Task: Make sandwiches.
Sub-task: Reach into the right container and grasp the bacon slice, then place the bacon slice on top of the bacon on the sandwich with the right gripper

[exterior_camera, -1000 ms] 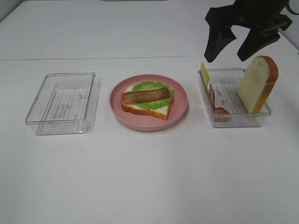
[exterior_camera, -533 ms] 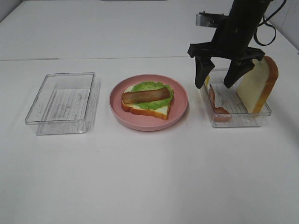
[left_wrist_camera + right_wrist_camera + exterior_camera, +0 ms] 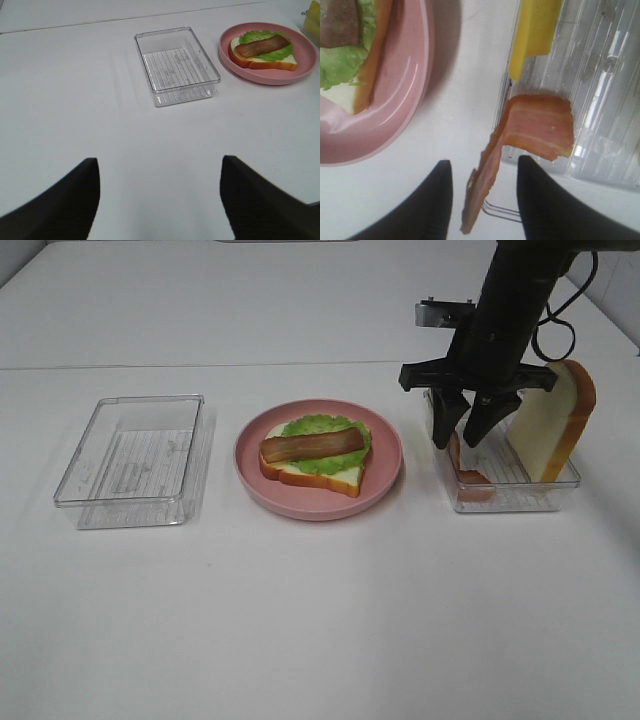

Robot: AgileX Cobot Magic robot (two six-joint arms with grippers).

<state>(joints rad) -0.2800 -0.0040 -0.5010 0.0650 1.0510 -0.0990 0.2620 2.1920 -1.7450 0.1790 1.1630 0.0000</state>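
Left gripper was held wide, nothing gripped | clear rectangular plastic tray was set toward the table's left edge | pale bread slice, ruffled green lettuce and brown bacon strip were stacked on round pink plate mid-table | right gripper, jaws narrow but unclamped, was placed astride second bacon strip at right-hand clear tray's left wall, by yellow cheese; crusted bread slice was leaned on its right wall.

Pink plate, left tray, right tray
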